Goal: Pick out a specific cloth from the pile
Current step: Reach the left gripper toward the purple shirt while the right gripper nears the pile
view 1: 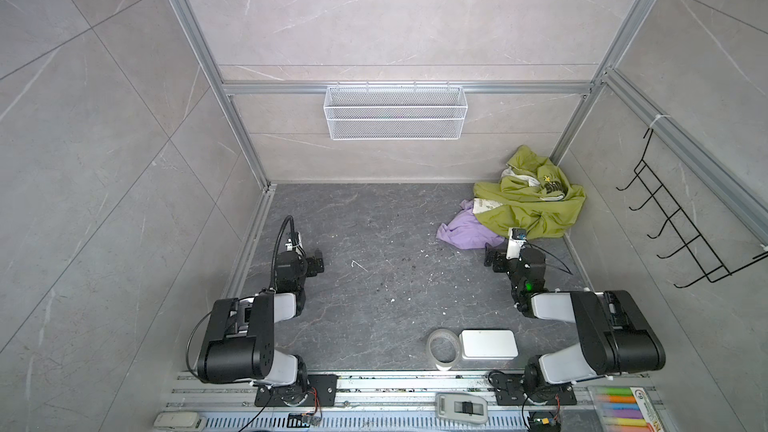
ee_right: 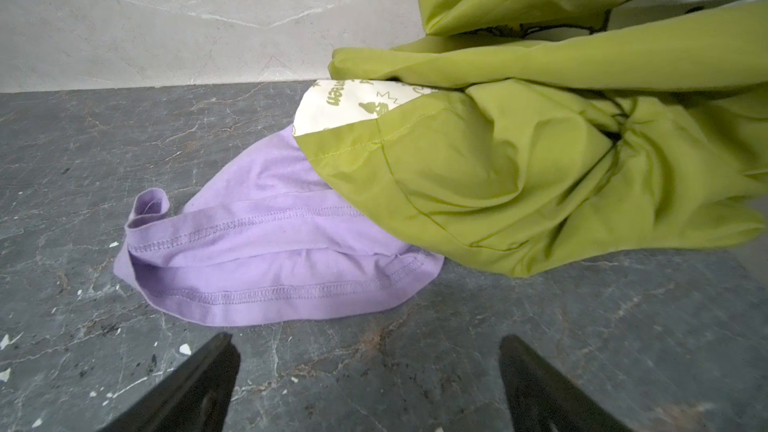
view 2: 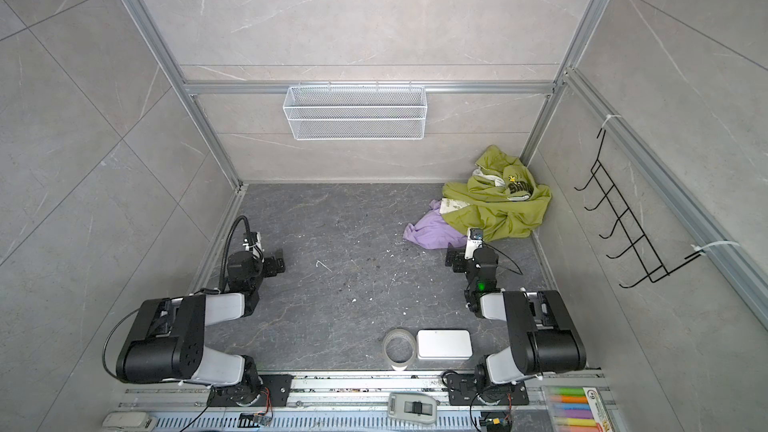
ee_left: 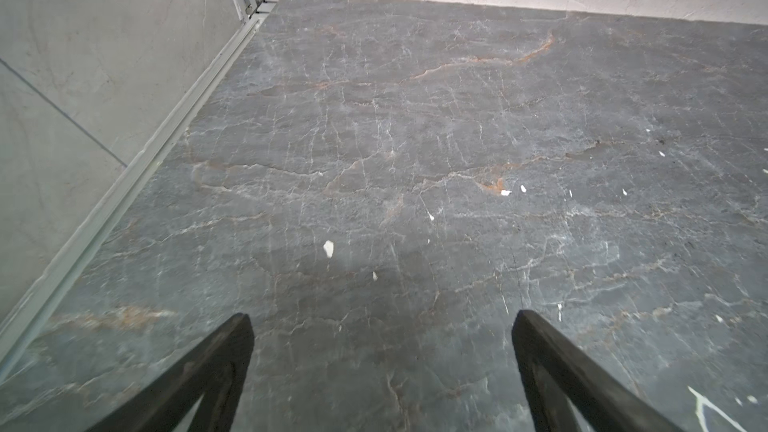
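The pile [view 1: 536,201] [view 2: 498,205] sits in the far right corner of the dark stone floor; it is mostly a crumpled olive-green garment [ee_right: 540,160] with white printed patches. The lavender cloth [view 1: 467,232] [view 2: 432,232] [ee_right: 270,251] sticks out from under its near left side, stitched hems showing, the rest hidden beneath the green. My right gripper [view 1: 492,255] [view 2: 455,259] [ee_right: 365,347] is open just short of the cloth's near edge, touching nothing. My left gripper [view 1: 318,265] [view 2: 278,263] [ee_left: 380,322] is open over bare floor on the left, far from the pile.
A white wire basket [view 1: 395,112] hangs on the back wall and a black hook rack [view 1: 681,234] on the right wall. A tape roll [view 1: 442,347] and a white box [view 1: 488,342] lie near the front edge. Walls enclose three sides.
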Controlling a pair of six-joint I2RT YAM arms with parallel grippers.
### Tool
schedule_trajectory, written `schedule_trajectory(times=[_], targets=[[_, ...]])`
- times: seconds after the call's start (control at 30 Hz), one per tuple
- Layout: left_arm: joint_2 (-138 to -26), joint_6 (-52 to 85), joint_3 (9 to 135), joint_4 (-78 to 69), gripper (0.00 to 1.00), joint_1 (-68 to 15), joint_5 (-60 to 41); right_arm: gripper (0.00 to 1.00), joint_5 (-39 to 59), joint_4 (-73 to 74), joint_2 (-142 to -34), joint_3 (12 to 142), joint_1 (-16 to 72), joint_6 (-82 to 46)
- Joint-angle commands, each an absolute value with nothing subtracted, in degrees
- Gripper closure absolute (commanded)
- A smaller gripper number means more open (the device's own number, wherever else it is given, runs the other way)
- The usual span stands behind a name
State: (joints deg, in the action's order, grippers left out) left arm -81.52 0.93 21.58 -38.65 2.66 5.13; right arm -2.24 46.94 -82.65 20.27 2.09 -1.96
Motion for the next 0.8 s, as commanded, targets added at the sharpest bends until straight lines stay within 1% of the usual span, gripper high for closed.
schedule_trajectory(times=[0.0,0.07,0.13,0.17,0.23,0.37,0.57,0.67,0.77], targets=[[-75.25,5.44,27.29,-25.76,0.0,2.44,9.97,0.0,-6.9,35.38,-74.5,23.61,4.04,-2.37],[-73.16,7.59,29.69,-19.67,0.0,0.56,12.87,0.0,-8.09,31.18,-70.41,24.91,5.28,-3.66],[-71.79,8.95,30.7,-18.2,0.0,-1.99,14.87,0.0,-4.62,28.06,-67.79,26.59,5.71,-5.86],[-71.31,9.02,31.5,-17.66,0.0,-3.33,14.63,0.0,-1.83,25.84,-67.47,28.1,6.02,-6.72],[-71.34,10.36,34.27,-14.22,0.0,-5.91,14.35,0.0,0.52,22.72,-68.05,30.64,6.62,-9.06],[-73.56,14.01,39.71,-8.11,0.0,-10.44,10.47,0.0,1.67,19.39,-70.02,33.59,7.63,-13.7],[-79.14,16.44,45.69,-7.98,0.0,-20.35,5.73,0.0,0.7,13.72,-71.62,37.87,7.8,-18.28],[-83.7,18.91,49.43,-7.56,0.01,-22.21,0.98,0.0,1.91,15.48,-72.95,38.59,7.71,-20.08],[-88.76,21.29,52.3,-9.89,0.04,-23.32,-3.29,0.0,2.72,17.53,-75.14,39.21,7.78,-20.91]])
